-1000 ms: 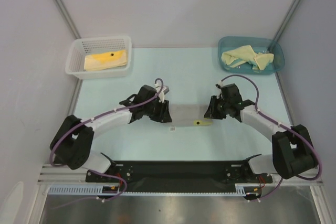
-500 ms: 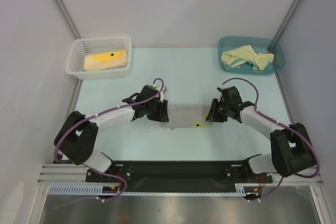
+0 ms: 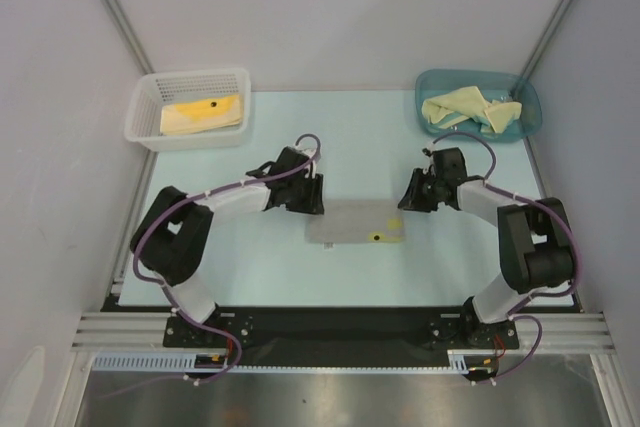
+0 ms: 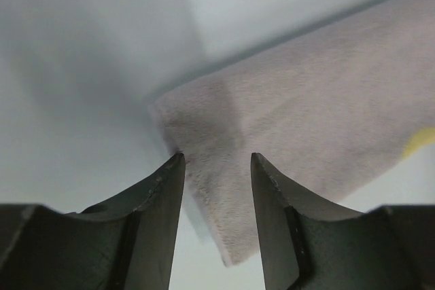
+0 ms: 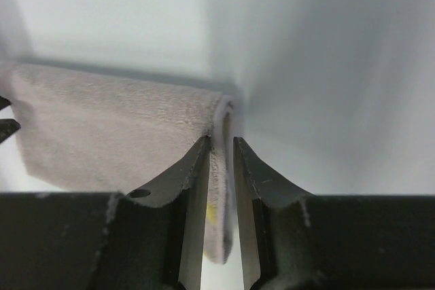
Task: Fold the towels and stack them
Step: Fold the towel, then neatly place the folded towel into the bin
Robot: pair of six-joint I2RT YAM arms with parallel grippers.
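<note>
A grey towel (image 3: 350, 222) lies folded flat at the table's middle, with a small yellow tag (image 3: 378, 238) at its near right. My left gripper (image 3: 312, 199) is at its far left corner. In the left wrist view the jaws (image 4: 216, 157) stand apart, with the towel's corner (image 4: 319, 100) loose between them. My right gripper (image 3: 408, 199) is at the far right corner. In the right wrist view it (image 5: 223, 139) is slightly open around the towel's folded edge (image 5: 115, 120), which stands upright between the fingers.
A white basket (image 3: 150, 97) at the far left holds a folded yellow towel (image 3: 203, 113). A teal bin (image 3: 430, 82) at the far right holds crumpled yellow towels (image 3: 470, 110). Grey walls enclose the table on three sides.
Both grippers have moved away from the bases toward the far side, without carrying the towel's edge with them. The towel now lies flatter and more fully in view between them.
</note>
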